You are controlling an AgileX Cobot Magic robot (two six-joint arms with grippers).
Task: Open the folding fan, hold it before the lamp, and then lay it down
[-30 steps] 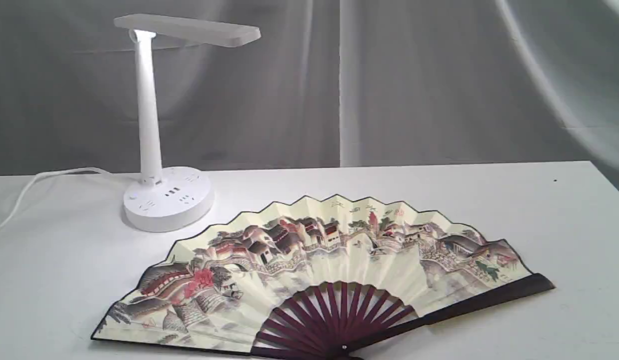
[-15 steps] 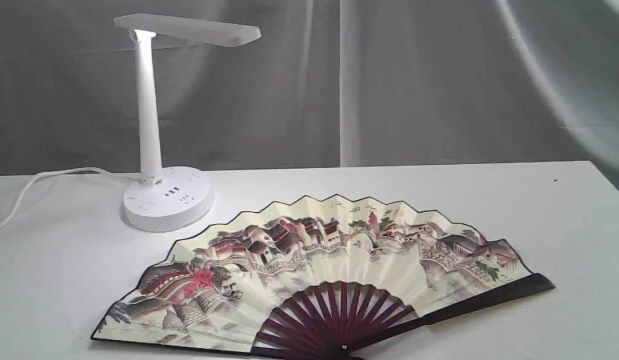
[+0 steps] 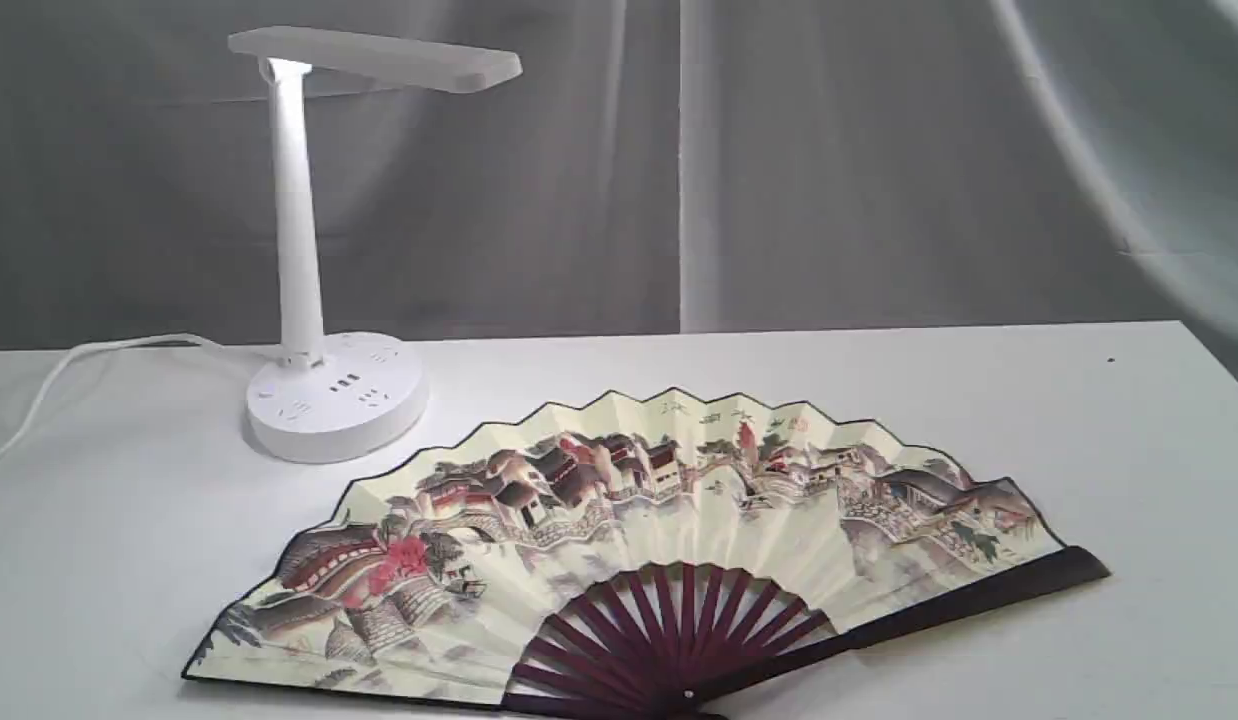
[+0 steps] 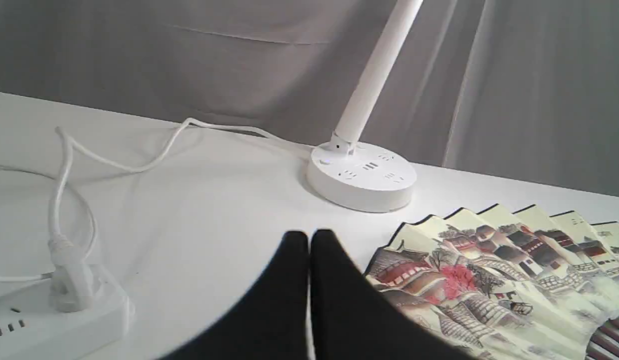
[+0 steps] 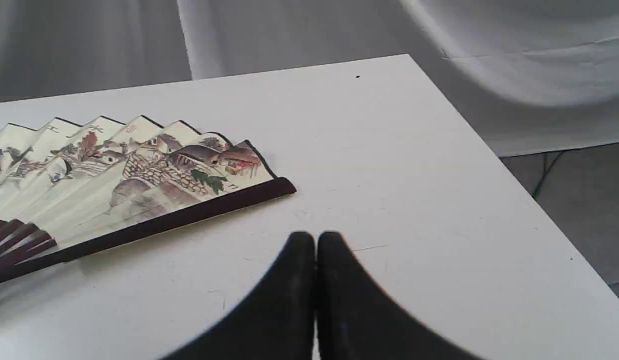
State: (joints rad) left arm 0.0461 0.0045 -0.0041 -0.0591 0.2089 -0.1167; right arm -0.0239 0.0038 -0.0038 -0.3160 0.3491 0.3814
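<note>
Folding fan (image 3: 679, 520) is lying fully spread on the table (image 3: 979, 400), near the lamp (image 3: 297, 230) base, seemingly laid down already. Left gripper (image 4: 309, 240) and right gripper (image 5: 316, 240) are hanging clear, tips pressed together, pinching nothing.

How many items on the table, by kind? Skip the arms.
Folding fan: 1
Desk lamp: 1
Power strip: 1
Total: 3
</note>
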